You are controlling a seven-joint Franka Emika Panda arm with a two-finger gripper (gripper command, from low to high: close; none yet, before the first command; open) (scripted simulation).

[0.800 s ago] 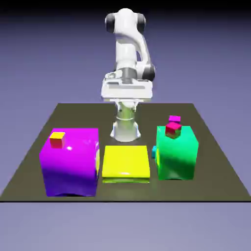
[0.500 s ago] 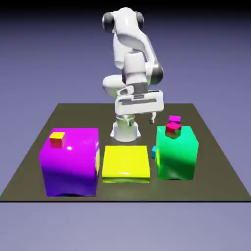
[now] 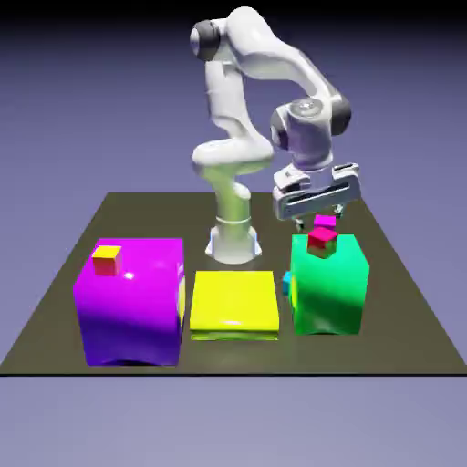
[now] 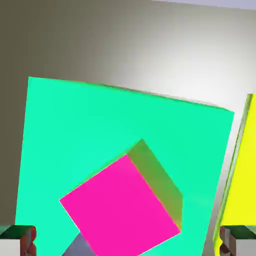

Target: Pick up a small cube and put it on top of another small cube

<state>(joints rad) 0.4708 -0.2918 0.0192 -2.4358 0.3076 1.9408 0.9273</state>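
Note:
A sliver of the tiny cyan-blue cube (image 3: pixel 286 283) shows on the table in the gap between the yellow block and the green block; the hand view does not show it. The tiny crimson-red cube (image 3: pixel 321 241) rests on top of the green block (image 3: pixel 330 292). In the hand view it looms large as a pinkish tilted cube (image 4: pixel 120 205) on the green top (image 4: pixel 100 130). My gripper (image 3: pixel 316 215) hovers above the back of the green block, just over the crimson cube. Its fingertips (image 4: pixel 17 240) stand wide apart and it is open (image 4: pixel 128 245), holding nothing.
A tiny magenta cube (image 3: pixel 326 222) lies just behind the green block. A big purple block (image 3: pixel 132 306) at the exterior view's left carries a tiny yellow-topped cube (image 3: pixel 107 259). A flat yellow block (image 3: pixel 233 301) sits in the middle, and its edge (image 4: pixel 242 165) shows in the hand view.
The arm has swung toward the exterior view's right, carrying the hand from over the table's middle to above the green block. The cubes have not moved.

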